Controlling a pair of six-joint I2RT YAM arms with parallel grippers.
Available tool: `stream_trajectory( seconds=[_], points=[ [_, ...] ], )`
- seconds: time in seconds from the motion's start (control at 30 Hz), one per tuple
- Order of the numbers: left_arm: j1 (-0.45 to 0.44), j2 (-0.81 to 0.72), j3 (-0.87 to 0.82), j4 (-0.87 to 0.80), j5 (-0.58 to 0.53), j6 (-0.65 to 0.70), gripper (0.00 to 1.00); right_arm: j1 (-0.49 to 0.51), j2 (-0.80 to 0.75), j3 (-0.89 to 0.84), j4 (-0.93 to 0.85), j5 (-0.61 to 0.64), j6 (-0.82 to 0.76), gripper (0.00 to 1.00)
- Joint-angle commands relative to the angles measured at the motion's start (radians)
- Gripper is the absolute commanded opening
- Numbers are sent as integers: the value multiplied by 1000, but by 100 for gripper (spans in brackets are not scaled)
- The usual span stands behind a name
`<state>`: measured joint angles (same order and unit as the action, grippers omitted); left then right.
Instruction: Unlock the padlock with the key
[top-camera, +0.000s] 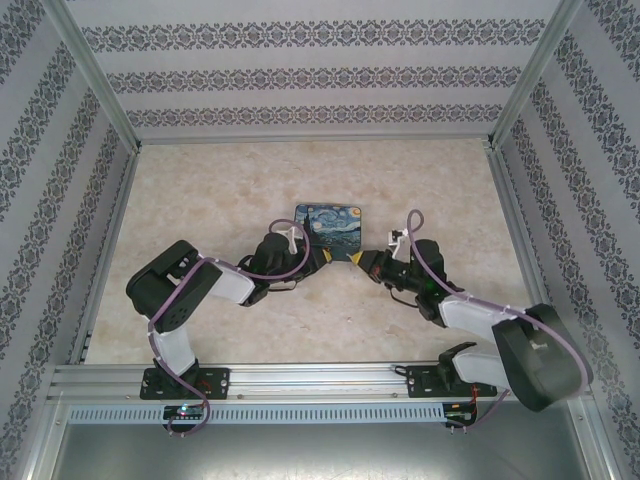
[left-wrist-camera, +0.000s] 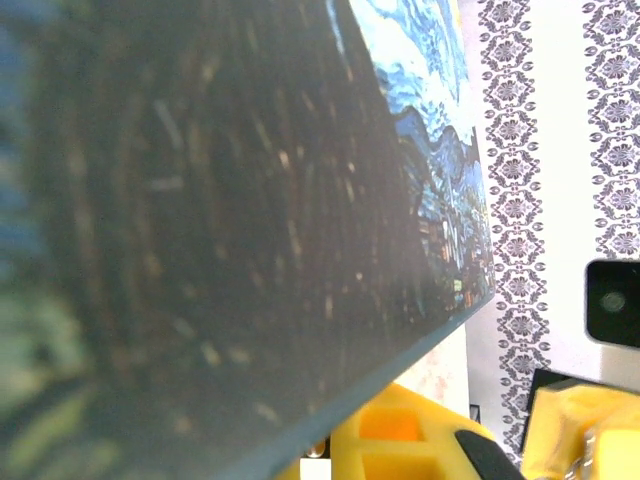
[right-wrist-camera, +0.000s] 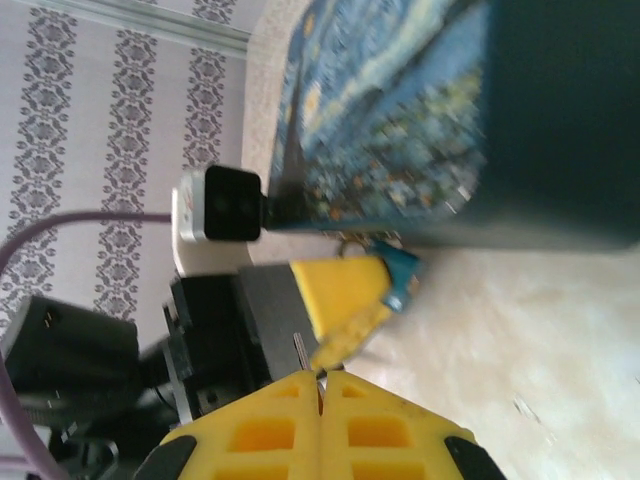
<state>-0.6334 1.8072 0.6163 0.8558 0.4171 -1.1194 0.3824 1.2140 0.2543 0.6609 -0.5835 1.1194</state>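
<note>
working at the insertion step, by my reading: the padlock (right-wrist-camera: 402, 272) is sitting at the 6 o'clock edge of the tin (right-wrist-camera: 420, 120), low over the surface (right-wrist-camera: 530, 330), seemingly pinched at the tip of the left claw (right-wrist-camera: 345, 300). the key (right-wrist-camera: 301, 352) is showing as a thin sliver poking from the right claw (right-wrist-camera: 321, 382), its fingers pressed together on it, at 3 o'clock of the padlock and apart from it. the next move is calling for fine alignment of sliver and keyhole, which is hidden.
</note>
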Motion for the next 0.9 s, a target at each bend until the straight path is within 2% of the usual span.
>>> stream_trajectory(
  seconds=[0.0,0.13,0.4,0.87],
  points=[
    [21,-18,16,43,54,-33,0,19,-49,-43,-40,42,-6,0],
    [31,1,16,106,88,-82,0,49,-34,-54,-20,61,-4,0],
    [37,21,6,201,117,-160,0,83,102,-27,98,82,41,0],
    [39,24,1,227,125,-184,0,102,213,34,166,130,69,0]
  ],
)
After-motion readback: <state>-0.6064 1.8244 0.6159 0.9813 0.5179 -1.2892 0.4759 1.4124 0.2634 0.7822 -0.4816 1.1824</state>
